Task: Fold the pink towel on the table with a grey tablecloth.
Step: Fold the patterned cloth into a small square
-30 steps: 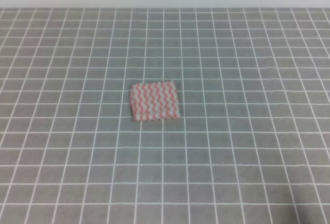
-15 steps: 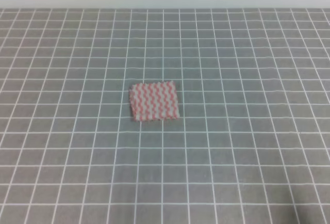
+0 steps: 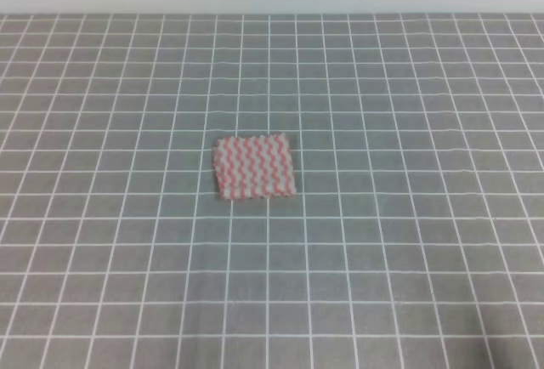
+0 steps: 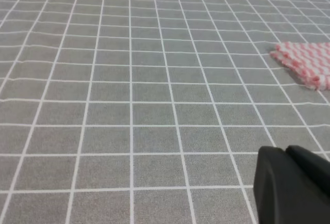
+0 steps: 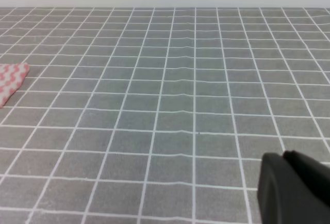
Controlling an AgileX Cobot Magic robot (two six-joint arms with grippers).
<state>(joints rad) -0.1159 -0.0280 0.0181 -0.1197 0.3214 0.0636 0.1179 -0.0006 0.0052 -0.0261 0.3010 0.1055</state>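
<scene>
1. Since the earlier high views I find no change: the pink towel (image 3: 254,167) lies on the same grid squares of the desk (image 3: 408,241), and neither arm has entered that view.

2. The towel rests flat on the grey tablecloth, slightly left of the middle of the high view, well apart from every edge.

3. In the left wrist view the towel (image 4: 307,63) lies ahead and to the right of the left end effector (image 4: 291,185), whose dark body shows only at the lower right corner.

4. In the right wrist view only one towel corner (image 5: 10,79) shows, at the far left edge, ahead and to the left of the right end effector (image 5: 294,188).

5. I cannot tell whether either end effector is released or clenched; no fingertips are in view, and neither is grasping anything I can see.

6. I judge the left arm the nearer, since its camera shows more of the towel.

7. The towel is nearly square, marginally wider than deep, its edges close to parallel with the grid lines; the wavy stripes run near to far.
</scene>
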